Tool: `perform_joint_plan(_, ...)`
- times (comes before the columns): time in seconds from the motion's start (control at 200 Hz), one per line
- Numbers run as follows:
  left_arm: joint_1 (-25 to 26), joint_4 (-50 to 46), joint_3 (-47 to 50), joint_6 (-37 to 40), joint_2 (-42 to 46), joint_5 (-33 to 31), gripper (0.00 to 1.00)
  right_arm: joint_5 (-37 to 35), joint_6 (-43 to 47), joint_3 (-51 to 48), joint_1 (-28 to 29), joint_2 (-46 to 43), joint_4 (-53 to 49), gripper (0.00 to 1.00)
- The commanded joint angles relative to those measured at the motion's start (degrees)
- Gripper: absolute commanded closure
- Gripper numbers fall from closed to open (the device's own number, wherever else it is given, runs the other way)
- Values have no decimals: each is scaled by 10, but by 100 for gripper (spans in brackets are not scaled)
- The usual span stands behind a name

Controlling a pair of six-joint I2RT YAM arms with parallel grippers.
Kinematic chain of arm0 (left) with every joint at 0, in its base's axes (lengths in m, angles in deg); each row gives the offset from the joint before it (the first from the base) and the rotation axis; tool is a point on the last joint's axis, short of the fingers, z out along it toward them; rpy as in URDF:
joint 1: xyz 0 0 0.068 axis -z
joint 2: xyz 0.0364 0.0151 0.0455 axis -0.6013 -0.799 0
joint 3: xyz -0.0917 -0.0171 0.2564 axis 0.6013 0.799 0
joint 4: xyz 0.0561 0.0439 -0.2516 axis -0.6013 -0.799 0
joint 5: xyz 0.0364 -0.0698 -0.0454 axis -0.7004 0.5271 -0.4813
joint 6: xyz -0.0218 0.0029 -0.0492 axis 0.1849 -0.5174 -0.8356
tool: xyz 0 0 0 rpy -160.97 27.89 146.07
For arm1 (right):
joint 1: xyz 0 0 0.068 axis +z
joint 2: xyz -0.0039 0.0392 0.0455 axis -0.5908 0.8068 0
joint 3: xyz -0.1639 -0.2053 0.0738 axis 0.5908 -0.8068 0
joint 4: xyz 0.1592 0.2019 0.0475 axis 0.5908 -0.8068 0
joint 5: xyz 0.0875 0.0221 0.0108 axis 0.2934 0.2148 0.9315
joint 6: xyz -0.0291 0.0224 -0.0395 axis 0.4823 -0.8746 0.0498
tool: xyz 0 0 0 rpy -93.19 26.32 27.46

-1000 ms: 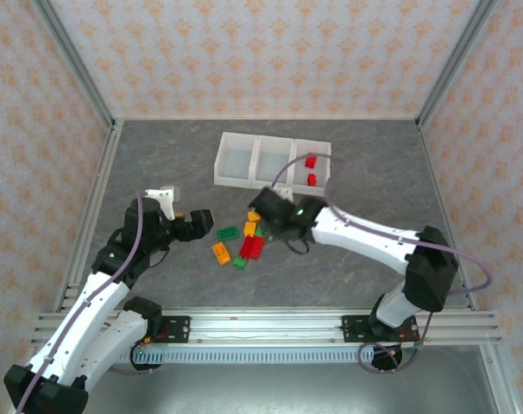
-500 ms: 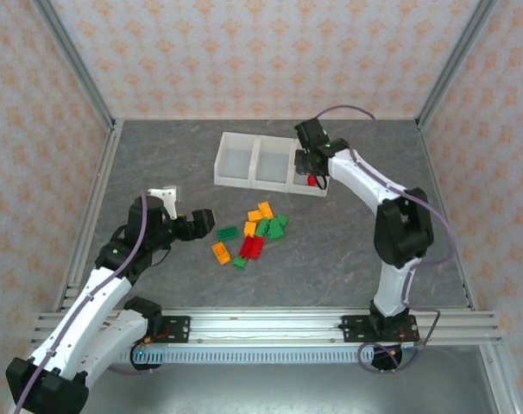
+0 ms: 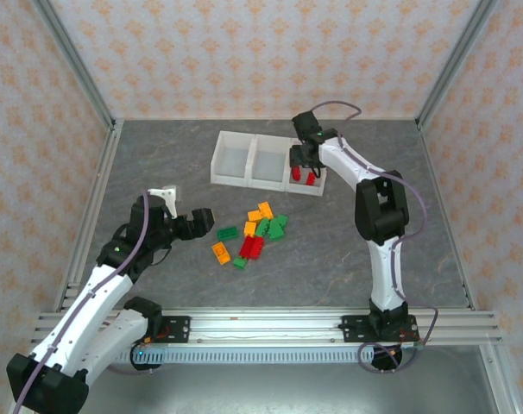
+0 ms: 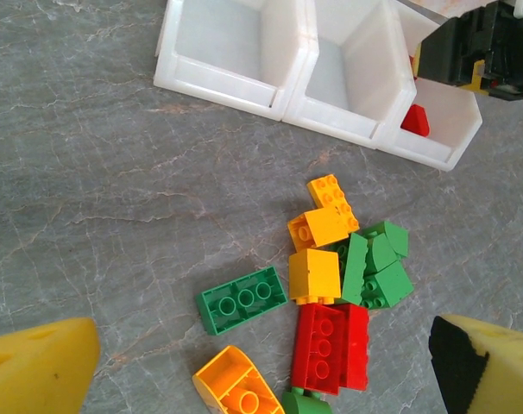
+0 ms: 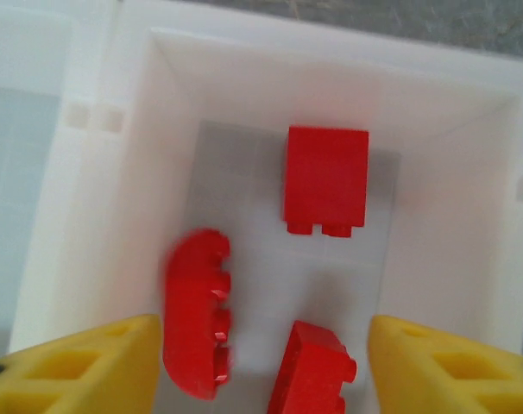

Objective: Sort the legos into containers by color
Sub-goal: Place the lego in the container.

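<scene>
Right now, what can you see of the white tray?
The tray is translucent white plastic, thin-walled, three square open-topped compartments joined in a row. It sits flat on the grey table beyond the loose bricks. Left and middle compartments are empty; the right one holds three red bricks. The right gripper hangs over that compartment, jaws apart.

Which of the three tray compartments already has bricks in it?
The right-end compartment, under the right gripper; it holds red bricks, the other two hold none.
</scene>
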Motion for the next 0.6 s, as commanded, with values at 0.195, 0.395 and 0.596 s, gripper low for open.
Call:
perform_joint_plan(0.195,14,-8,-14,2,-46,5,1,1,-5,-19,1,-68,-49,16)
perform_joint_plan(0.395,106,-28,-30,-9,-89,-39,1,38,-58,-204,1,-238,18,6)
perform_joint_plan(0.596,202,-44,-62,-54,-167,-71,9,59,-101,-372,1,-415,54,2)
